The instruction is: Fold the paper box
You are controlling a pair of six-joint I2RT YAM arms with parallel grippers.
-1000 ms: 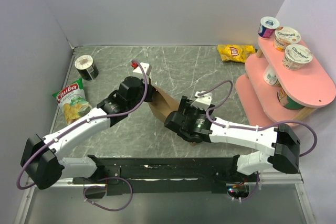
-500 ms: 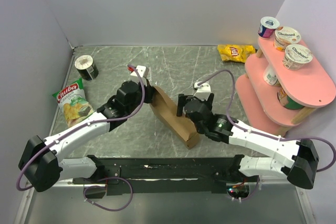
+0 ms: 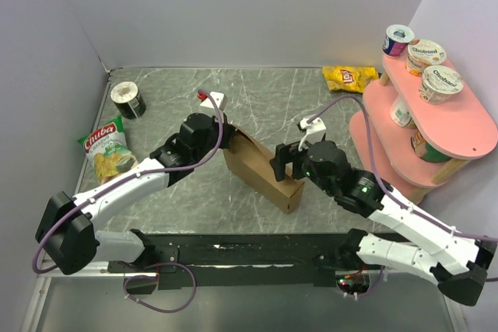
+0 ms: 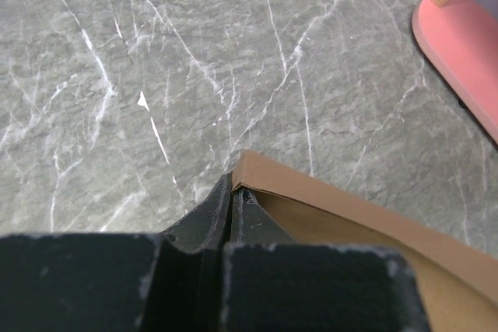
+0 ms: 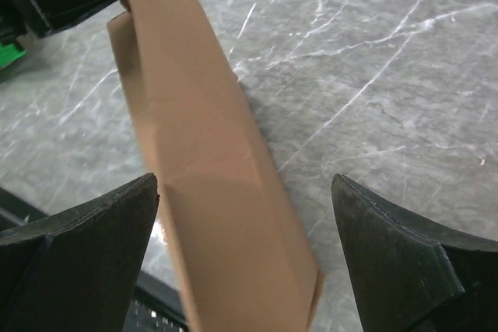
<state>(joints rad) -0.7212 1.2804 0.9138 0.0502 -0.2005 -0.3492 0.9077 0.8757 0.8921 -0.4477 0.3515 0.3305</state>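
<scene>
A brown paper box point(image 3: 261, 167), folded into a long narrow shape, is shown near the middle of a grey marbled desk point(image 3: 156, 99); its long axis is laid diagonally, from a far end on the left to a near end on the right, close to the arm bases. At the far-left end of the box, a corner of cardboard is pinched by the left tool point(image 4: 232, 192), whose fingers are pressed together on the edge. The right tool point(image 3: 284, 162) is held just to the right of the box, beside its near half, with fingers spread wide; in the wrist view the box's short width is framed between the two fingers, and no contact can be confirmed. The coming move is judged to turn on this: the box lies straight ahead of the right tool, crosswise to its opening, so a closing would be made across the width, not the length; the free near end is nearer to the right arm.
</scene>
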